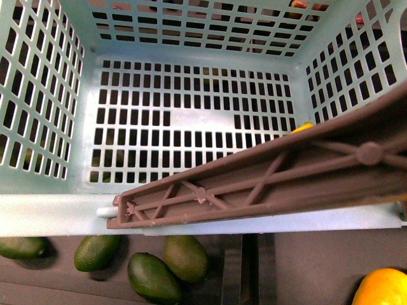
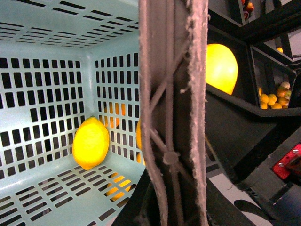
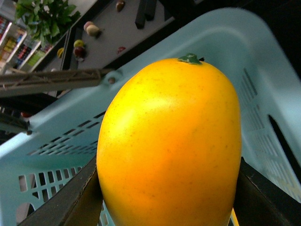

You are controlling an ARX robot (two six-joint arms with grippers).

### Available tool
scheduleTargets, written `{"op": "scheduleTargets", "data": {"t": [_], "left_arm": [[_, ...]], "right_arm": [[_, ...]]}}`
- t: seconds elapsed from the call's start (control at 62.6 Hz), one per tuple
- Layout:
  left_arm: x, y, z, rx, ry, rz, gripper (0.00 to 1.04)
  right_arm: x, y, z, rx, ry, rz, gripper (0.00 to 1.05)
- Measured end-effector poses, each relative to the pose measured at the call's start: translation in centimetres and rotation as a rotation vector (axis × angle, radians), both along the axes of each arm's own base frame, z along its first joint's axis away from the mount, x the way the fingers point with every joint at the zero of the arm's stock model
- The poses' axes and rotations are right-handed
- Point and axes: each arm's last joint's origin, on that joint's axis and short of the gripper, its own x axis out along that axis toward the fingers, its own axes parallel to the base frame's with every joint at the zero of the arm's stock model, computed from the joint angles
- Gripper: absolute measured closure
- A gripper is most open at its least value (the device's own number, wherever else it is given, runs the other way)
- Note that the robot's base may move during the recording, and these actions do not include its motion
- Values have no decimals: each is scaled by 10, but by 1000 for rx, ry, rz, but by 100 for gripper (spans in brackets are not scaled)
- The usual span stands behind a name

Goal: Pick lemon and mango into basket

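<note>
Mango [image 3: 169, 141], the long oval yellow-orange fruit with smooth skin and a little green stem cap, is pinched in the right claw [image 3: 169, 207]. Dark fingers [image 3: 70, 205] can be seen pressed against both of its sides in the right wrist view. In the front view it can't be made out in or around the large light turquoise slotted plastic basket [image 1: 57, 216].

The small roundish yellow lemon [image 2: 90, 142] is already inside, leaning against a slotted wall near a corner. From the front only a sliver of it [image 1: 303, 127] is seen, behind the brown ribbed swing handle [image 1: 273, 178]. So the job looks about half done.

The left claw can't be made out clearly in any view. Dark parts flank the handle in the left wrist view, but whether anything is gripped there can't be told.

For the step in hand, the mango should probably be kept well clear of the rim. That handle slants across the right half of the opening, so it's the thing most likely to get bumped. The open floor toward the middle or left looks like the safest spot to aim for. It should be lowered close to the floor before the grip is let go, so it isn't dropped onto the lemon and can't roll. The dark green oval fruits [image 1: 152, 276] in front of the basket are best left alone.
</note>
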Motion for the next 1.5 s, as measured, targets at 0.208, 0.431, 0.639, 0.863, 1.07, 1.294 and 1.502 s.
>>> {"op": "scheduleTargets", "data": {"t": [0.208,0.431,0.639,0.863,1.07,1.294,1.502], "left_arm": [[0,0,0,0,0,0,99],[0,0,-1,-1,5,-1,99],[1,0,-1,3,0,5,99],[0,0,-1,-1,5,-3,99],[0,0,-1,0,4,-1,99],[0,0,-1,2,1,3,99],[0,0,-1,-1,4,-2,99]], "right_arm": [[2,-2,-4,-22,17,-13,10],[-2,-29,6,-171,-105,-172,13],[-36,-54,-10,-532,-476,-192,46],[-58,-65,-49,-648,-449,-156,80],[-78,-73,-67,-668,-458,-154,103],[-94,-85,-81,-671,-457,-160,103],[-105,-85,-90,-671,-457,-157,103]]}}
